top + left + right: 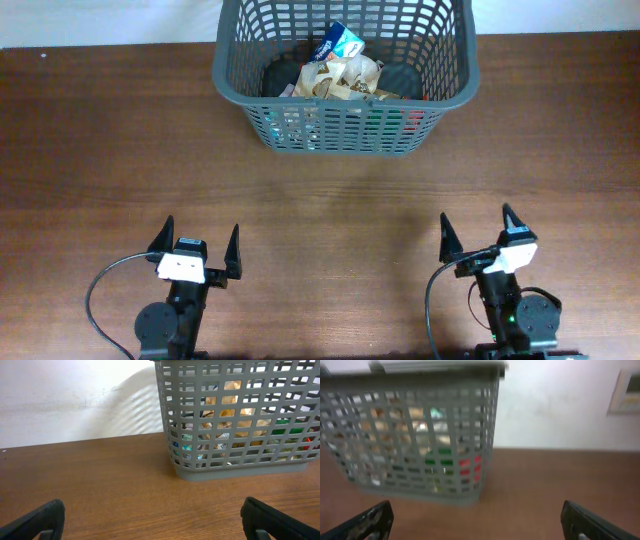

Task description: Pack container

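Observation:
The container [345, 95] is a dark grey lattice-sided basket at the far middle of the brown table, holding several packets [340, 70], tan, blue-white, green and red. Through its slots the packets show in the left wrist view, where the container [235, 420] fills the upper right, and in the blurred right wrist view, where the container [415, 435] sits upper left. My left gripper [197, 243] rests near the front left, open and empty, well short of the basket. At the front right, my right gripper [477, 227] is likewise open with nothing between its fingers.
A white wall [75, 400] rises behind the table's far edge. A pale framed fixture [627, 390] hangs on the wall at the right. Bare wooden tabletop [330, 210] lies between the grippers and the basket.

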Robot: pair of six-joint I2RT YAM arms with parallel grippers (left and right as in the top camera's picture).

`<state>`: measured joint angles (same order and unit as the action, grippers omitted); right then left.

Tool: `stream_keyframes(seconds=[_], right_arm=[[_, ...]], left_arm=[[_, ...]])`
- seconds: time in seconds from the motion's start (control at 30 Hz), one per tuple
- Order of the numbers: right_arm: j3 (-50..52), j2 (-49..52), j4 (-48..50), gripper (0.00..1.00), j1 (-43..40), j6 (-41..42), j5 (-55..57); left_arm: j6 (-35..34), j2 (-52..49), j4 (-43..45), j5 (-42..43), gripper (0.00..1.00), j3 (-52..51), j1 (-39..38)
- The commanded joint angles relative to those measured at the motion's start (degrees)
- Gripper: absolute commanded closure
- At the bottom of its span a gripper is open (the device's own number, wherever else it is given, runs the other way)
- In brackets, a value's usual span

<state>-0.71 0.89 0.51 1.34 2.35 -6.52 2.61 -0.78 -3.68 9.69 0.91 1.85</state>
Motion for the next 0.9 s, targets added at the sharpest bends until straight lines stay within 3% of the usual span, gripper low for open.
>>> stream_keyframes(seconds=[0.0, 0.87], right_arm=[[0.4, -0.7, -4.0, 0.01, 0.6, -0.6, 0.7], [0.4, -0.7, -4.6, 0.01, 0.6, -1.5, 1.6]], left_arm=[[0.7, 0.5, 0.0, 0.6, 0.01, -0.4, 0.0], [0.7, 0.5, 0.0, 0.6, 0.01, -0.4, 0.0]])
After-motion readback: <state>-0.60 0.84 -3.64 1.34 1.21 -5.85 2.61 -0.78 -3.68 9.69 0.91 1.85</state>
